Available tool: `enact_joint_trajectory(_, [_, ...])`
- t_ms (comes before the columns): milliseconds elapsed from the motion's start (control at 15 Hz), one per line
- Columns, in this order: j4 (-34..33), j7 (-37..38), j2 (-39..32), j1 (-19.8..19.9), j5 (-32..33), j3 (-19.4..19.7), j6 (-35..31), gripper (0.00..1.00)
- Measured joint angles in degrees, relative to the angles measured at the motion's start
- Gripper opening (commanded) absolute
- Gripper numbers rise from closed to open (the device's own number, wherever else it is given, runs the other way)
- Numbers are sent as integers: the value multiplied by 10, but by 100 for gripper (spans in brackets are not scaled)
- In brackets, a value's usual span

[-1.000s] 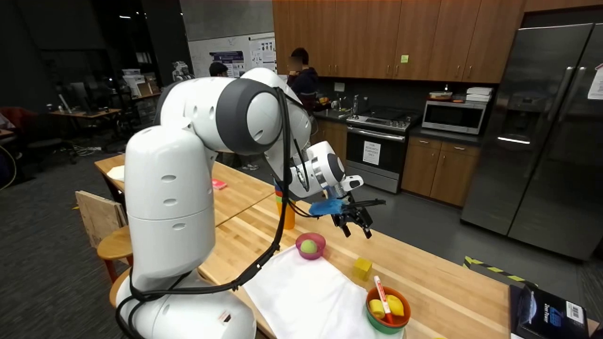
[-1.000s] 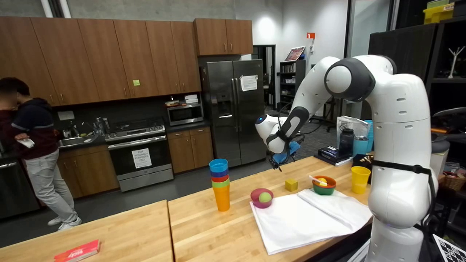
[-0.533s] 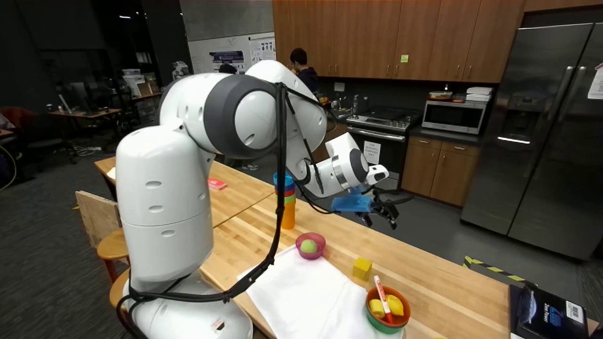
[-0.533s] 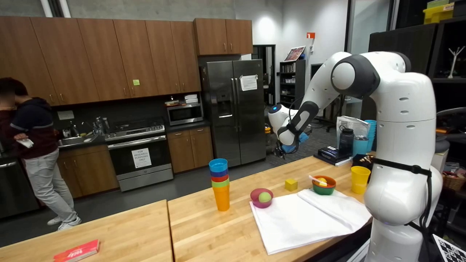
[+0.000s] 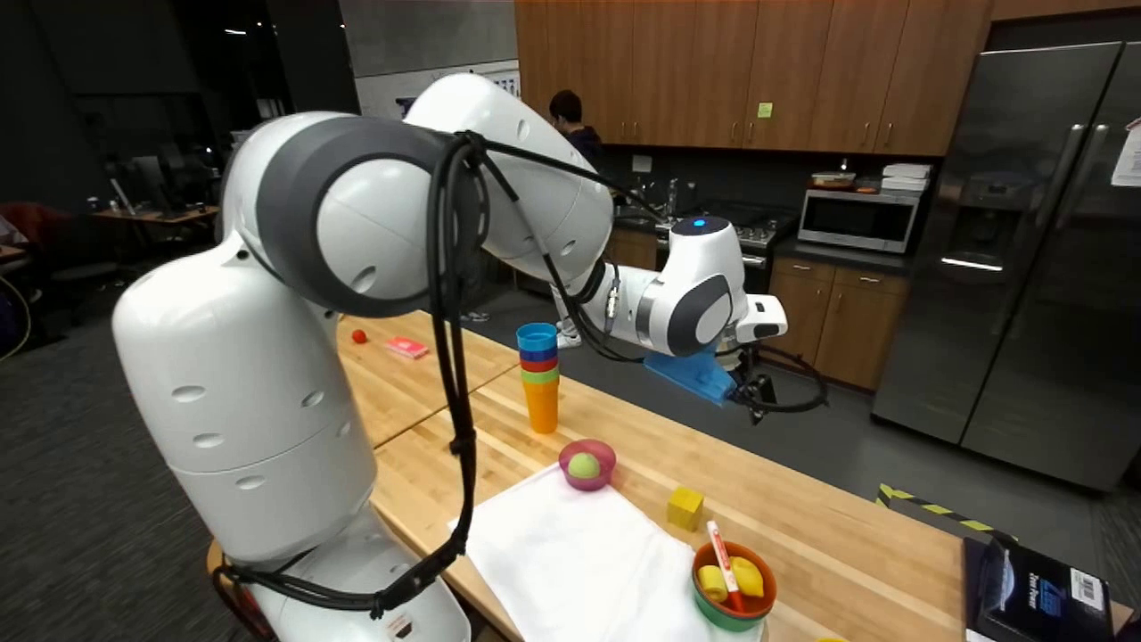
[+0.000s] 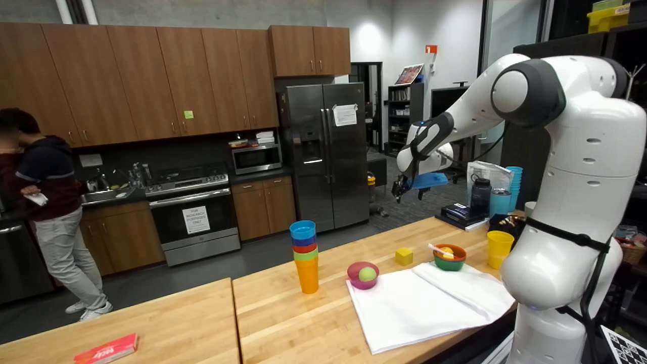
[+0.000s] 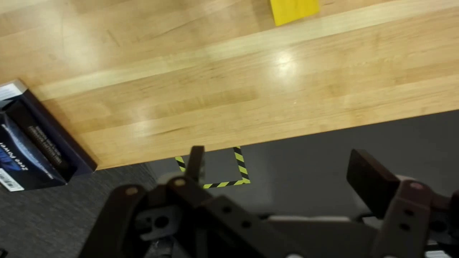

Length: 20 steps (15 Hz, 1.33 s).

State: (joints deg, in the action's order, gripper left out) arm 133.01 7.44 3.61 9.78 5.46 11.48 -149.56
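Note:
My gripper point(image 7: 279, 161) stands open with nothing between its fingers; in the wrist view, dark floor and the table's edge show behind them. In both exterior views the gripper point(image 5: 756, 401) point(image 6: 410, 193) hangs in the air, higher than the tabletop, near its long edge. Closest on the table is a yellow block point(image 5: 685, 508) point(image 6: 404, 256), partly cut off at the top of the wrist view point(image 7: 294, 10). Beside it sit a pink bowl point(image 6: 356, 277) holding a green ball point(image 5: 584, 465), and an orange-green bowl point(image 6: 450, 264) with yellow pieces and a marker point(image 5: 720, 553).
A white cloth point(image 5: 570, 553) lies on the table near the arm's base. Tall stacked cups point(image 5: 540, 401) rise behind the pink bowl. A black box point(image 7: 32, 154) is at one table end, with a yellow cup point(image 6: 499, 247) and a dark bottle point(image 6: 480, 197) nearby.
The arm has swung, carrying the open gripper toward the black box's end of the table and turning the wrist. A red ball on the farther table has come into sight. Tabletop objects have not moved.

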Motion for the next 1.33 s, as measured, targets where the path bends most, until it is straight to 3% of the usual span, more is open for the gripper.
enact_joint_trajectory(1000, [20, -9, 14, -2, -29, -8, 9, 100])
enact_joint_trajectory(1333, [-19, 83, -13, -1, -40, -9, 136, 100])
